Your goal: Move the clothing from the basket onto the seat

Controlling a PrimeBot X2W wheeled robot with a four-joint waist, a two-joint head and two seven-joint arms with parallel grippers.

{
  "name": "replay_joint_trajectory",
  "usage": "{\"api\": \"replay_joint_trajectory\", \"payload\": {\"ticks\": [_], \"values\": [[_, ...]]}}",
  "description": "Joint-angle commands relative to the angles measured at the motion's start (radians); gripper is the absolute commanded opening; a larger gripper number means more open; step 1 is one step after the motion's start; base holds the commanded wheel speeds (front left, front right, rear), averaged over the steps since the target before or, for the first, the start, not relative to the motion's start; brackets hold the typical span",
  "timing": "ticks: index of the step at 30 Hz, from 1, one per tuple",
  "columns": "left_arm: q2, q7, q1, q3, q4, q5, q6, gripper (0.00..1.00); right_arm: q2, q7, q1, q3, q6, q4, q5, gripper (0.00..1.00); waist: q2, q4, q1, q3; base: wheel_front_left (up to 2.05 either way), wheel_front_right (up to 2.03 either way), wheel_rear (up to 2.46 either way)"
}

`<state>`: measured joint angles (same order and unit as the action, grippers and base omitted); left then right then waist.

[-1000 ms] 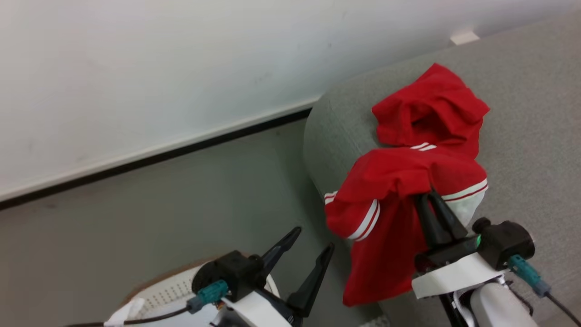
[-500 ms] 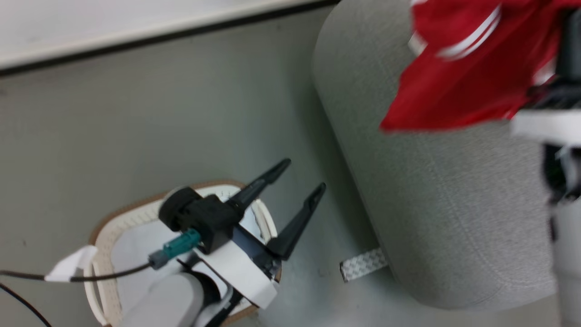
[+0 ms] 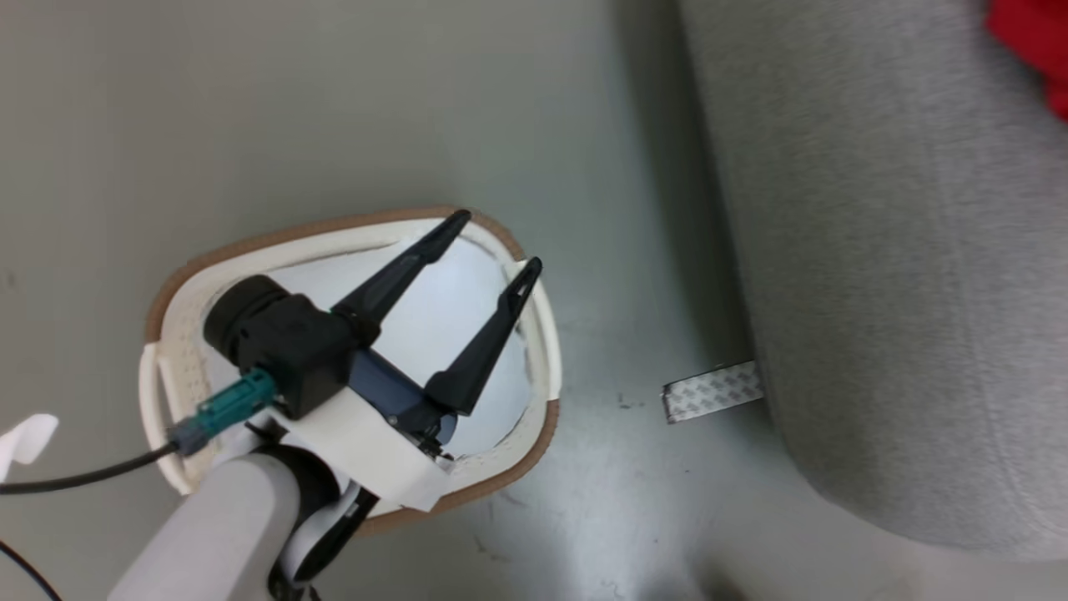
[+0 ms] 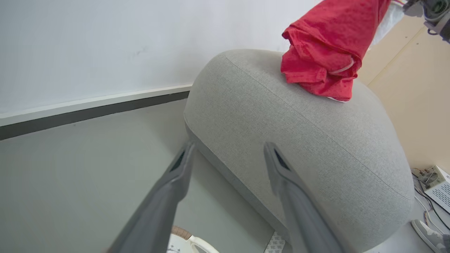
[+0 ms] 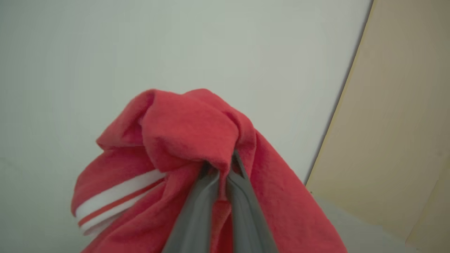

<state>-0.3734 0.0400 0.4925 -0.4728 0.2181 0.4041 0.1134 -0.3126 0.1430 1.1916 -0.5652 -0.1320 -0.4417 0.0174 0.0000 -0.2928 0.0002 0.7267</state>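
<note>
Two grippers | head view has swung down from seat to basket: camera shift, not the things | left gripper jaws wide, empty, over basket's white padding, lower left | right gripper jaws pinched on clothing at seat, upper right; probably the last drop-off | one basket, one seat, one red heap, garments uncountable

Head cam looks steeply down over the left gripper, w/ basket beneath it and seat off to its right. Left wrist cam sits low, facing ahead of that gripper at the same seat end; both share the floor tape strip. Right wrist cam is v. close behind the clothing, prob. tilted up at the wall.
</note>
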Motion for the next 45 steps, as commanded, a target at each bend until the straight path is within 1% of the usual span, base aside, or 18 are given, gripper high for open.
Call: {"api": "replay_joint_trajectory", "payload": {"ticks": [1,6,7,8,9,11,13,15,19,25,29,34,35,36,37,41,45], "values": [[-0.008,-0.008,-0.001,0.006,0.003,0.012,-0.006,1.0,0.009,0.012,-0.025,-0.027,0.003,-0.021,0.011,0.0,0.0,0.026,-0.0002,0.026,0.0,0.0,0.0],[-0.016,-0.014,-0.036,0.02,-0.011,0.026,-0.022,1.0,0.079,0.066,-0.114,-0.167,0.002,-0.172,0.08,0.0,0.0,0.037,-0.0002,0.03,0.0,0.0,0.0],[-0.018,-0.017,-0.042,0.023,-0.013,0.026,-0.026,1.0,0.092,0.078,-0.13,-0.187,0.002,-0.199,0.089,0.2,0.0,0.038,-0.0002,0.026,0.0,0.0,0.0],[-0.021,-0.018,-0.05,0.026,-0.015,0.028,-0.029,1.0,0.105,0.09,-0.144,-0.205,0.003,-0.224,0.094,0.38,0.0,0.038,-0.0002,0.02,0.0,0.0,0.0],[-0.025,-0.021,-0.057,0.032,-0.017,0.028,-0.035,1.0,0.121,0.099,-0.16,-0.216,0.003,-0.249,0.1,1.0,0.0,0.036,-0.0002,0.013,0.0,0.0,0.0],[-0.029,-0.03,-0.072,0.044,-0.026,0.031,-0.045,1.0,0.152,0.115,-0.188,-0.221,0.002,-0.282,0.105,1.0,0.0,0.032,-0.0002,-0.006,0.0,0.0,0.0],[-0.034,-0.042,-0.087,0.053,-0.039,0.032,-0.055,1.0,0.172,0.122,-0.223,-0.198,0.002,-0.297,0.111,1.0,0.0,0.026,-0.0002,-0.035,0.0,0.0,0.0],[-0.034,-0.059,-0.101,0.063,-0.058,0.037,-0.062,1.0,0.194,0.122,-0.257,-0.168,0.003,-0.254,0.076,1.0,0.0,0.023,-0.0002,-0.069,0.0,0.0,0.0],[-0.021,-0.118,-0.135,0.08,-0.113,0.048,-0.075,1.0,0.244,0.122,-0.409,-0.061,0.003,-0.138,0.024,1.0,0.0,0.027,-0.0002,-0.167,0.0,0.0,0.0],[0.018,-0.234,-0.217,0.109,-0.216,0.074,-0.107,1.0,0.261,0.122,-0.665,0.106,0.003,0.011,-0.039,1.0,0.0,0.056,-0.0002,-0.35,0.0,0.0,0.0],[0.051,-0.286,-0.284,0.142,-0.28,0.089,-0.13,1.0,0.259,0.123,-0.816,0.235,0.003,0.076,-0.098,1.0,0.0,0.088,-0.0002,-0.454,0.0,0.0,0.0],[0.09,-0.304,-0.379,0.19,-0.338,0.089,-0.123,1.0,0.261,0.122,-0.961,0.372,0.002,0.134,-0.166,1.0,0.0,0.131,-0.0002,-0.557,0.0,0.0,0.0],[0.09,-0.304,-0.379,0.19,-0.338,0.089,-0.123,1.0,0.261,0.122,-0.961,0.372,0.002,0.134,-0.166,1.0,0.0,0.131,-0.0002,-0.557,0.0,0.0,0.0],[0.111,-0.304,-0.412,0.221,-0.342,0.071,-0.115,1.0,0.26,0.121,-1.007,0.42,0.002,0.156,-0.175,1.0,0.0,0.148,-0.0002,-0.589,0.0,0.0,0.0],[0.122,-0.304,-0.436,0.236,-0.346,0.063,-0.112,1.0,0.26,0.121,-1.029,0.445,0.003,0.165,-0.181,1.0,0.0,0.156,-0.0002,-0.603,0.0,0.0,0.0],[0.166,-0.304,-0.505,0.286,-0.369,0.022,-0.083,1.0,0.261,0.121,-1.107,0.506,0.002,0.185,-0.235,1.0,0.0,0.185,-0.0002,-0.658,0.0,0.0,0.0],[0.209,-0.304,-0.556,0.335,-0.394,-0.017,-0.055,1.0,0.259,0.121,-1.162,0.556,0.003,0.173,-0.263,1.0,0.0,0.203,-0.0002,-0.703,0.0,0.0,0.0]]}}
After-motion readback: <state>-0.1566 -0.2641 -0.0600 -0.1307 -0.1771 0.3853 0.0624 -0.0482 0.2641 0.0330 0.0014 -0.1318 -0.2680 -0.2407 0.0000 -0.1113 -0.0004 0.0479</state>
